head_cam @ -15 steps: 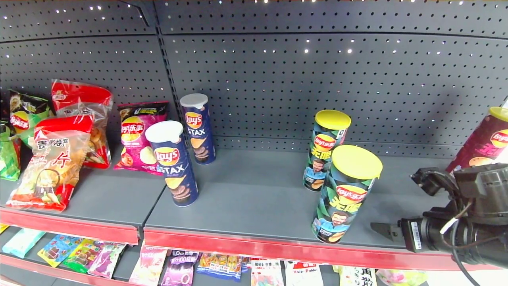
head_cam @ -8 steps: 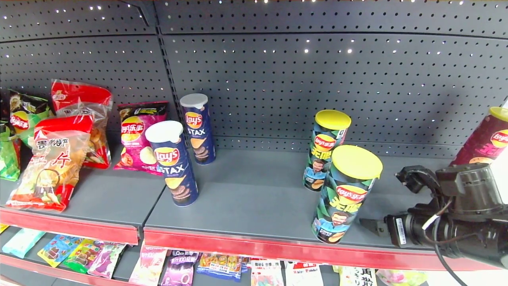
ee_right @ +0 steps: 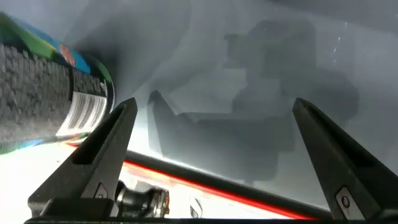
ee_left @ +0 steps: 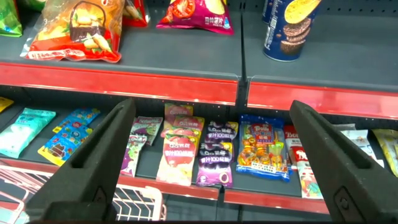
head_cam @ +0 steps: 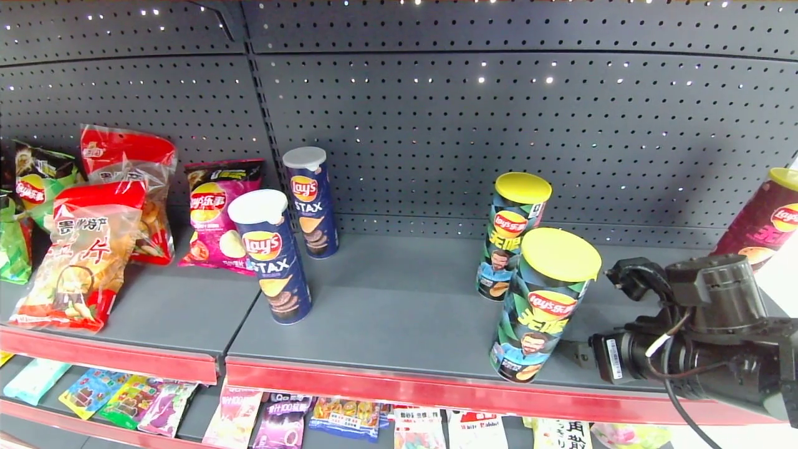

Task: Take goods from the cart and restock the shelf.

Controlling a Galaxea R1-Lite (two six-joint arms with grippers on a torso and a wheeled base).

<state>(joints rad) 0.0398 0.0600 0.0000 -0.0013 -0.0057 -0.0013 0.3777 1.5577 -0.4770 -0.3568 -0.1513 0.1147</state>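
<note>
The left gripper (ee_left: pixel 212 106) hangs low in front of the shelving with its two fingers spread wide and nothing between them. A corner of the wire cart (ee_left: pixel 142 202) sits just below it, and rows of small packets (ee_left: pixel 214 152) lie straight ahead of it on the lower shelf.

Higher up, the right arm slants down over the upper shelf (head_cam: pixel 399 312). Its right gripper (ee_right: pixel 214 106) also has its fingers parted and grasps nothing. A yellow-lidded chip can (head_cam: pixel 542 305) stands upright at the shelf's front edge, just beside one fingertip; I cannot tell whether they touch. A second yellow-lidded can (head_cam: pixel 512 234) stands just behind the first, farther from the gripper. A maroon can (head_cam: pixel 764 218) stands behind the arm. Two blue cans (head_cam: pixel 271 255) and the snack bags (head_cam: pixel 93 249) sit well beyond the fingertips.
</note>
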